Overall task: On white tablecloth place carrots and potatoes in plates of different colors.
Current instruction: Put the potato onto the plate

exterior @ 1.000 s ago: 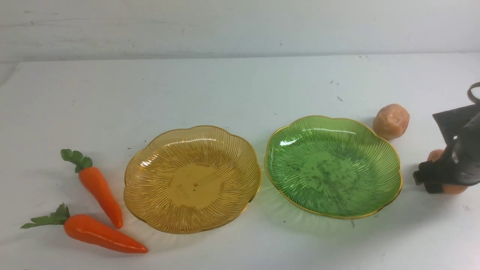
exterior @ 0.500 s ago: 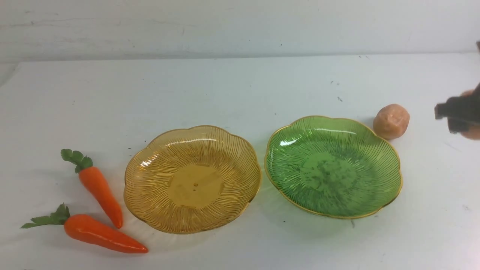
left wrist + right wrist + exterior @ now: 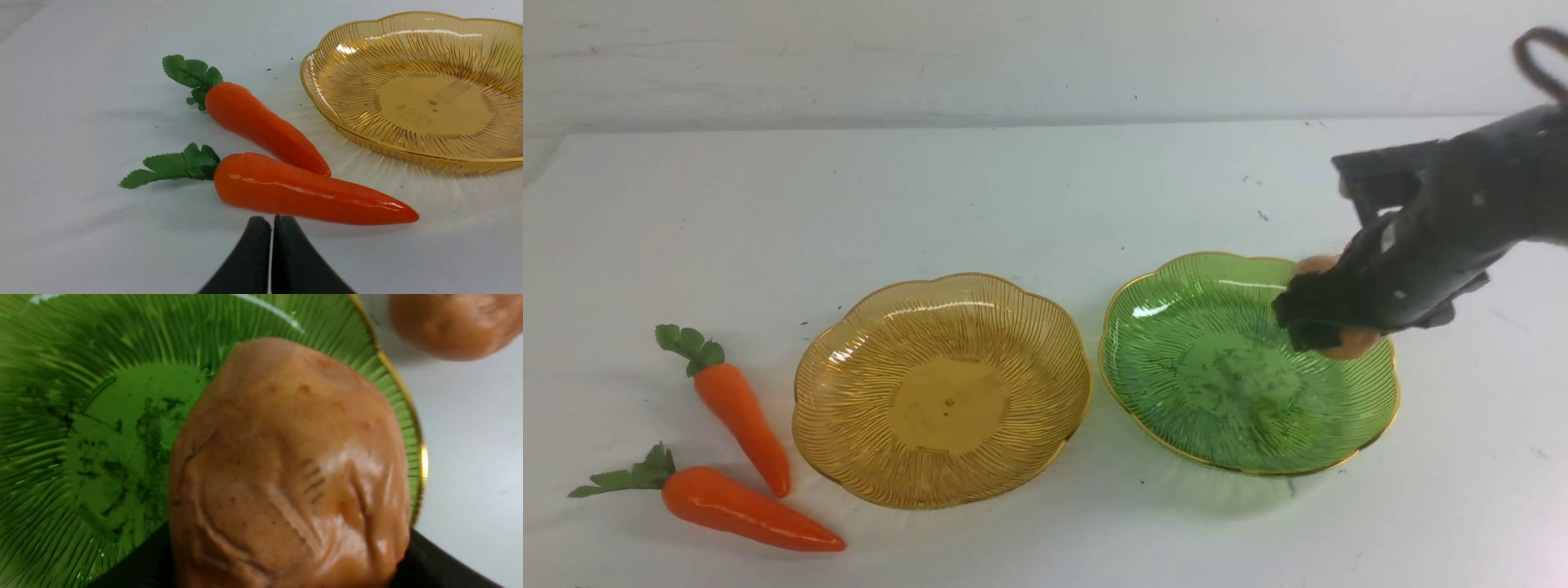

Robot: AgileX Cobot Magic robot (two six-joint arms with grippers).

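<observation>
Two carrots lie close together on the white tablecloth [image 3: 1013, 188] at the far left: the farther carrot [image 3: 742, 415] points toward the viewer, and the nearer carrot [image 3: 747, 513] lies angled in front of it. The left gripper [image 3: 271, 249], seen only from its wrist camera, sits just short of the nearer carrot, jaws pressed together on nothing. Two plates follow: the amber plate [image 3: 947, 404], then the green plate [image 3: 1201, 384] just beside it. Over the green plate's right side, the right gripper [image 3: 1307, 317] clamps one potato [image 3: 286, 469] between widely spread jaws; whether it touches the plate is unclear. A second potato [image 3: 449, 322] rests on the cloth just outside the green rim.
</observation>
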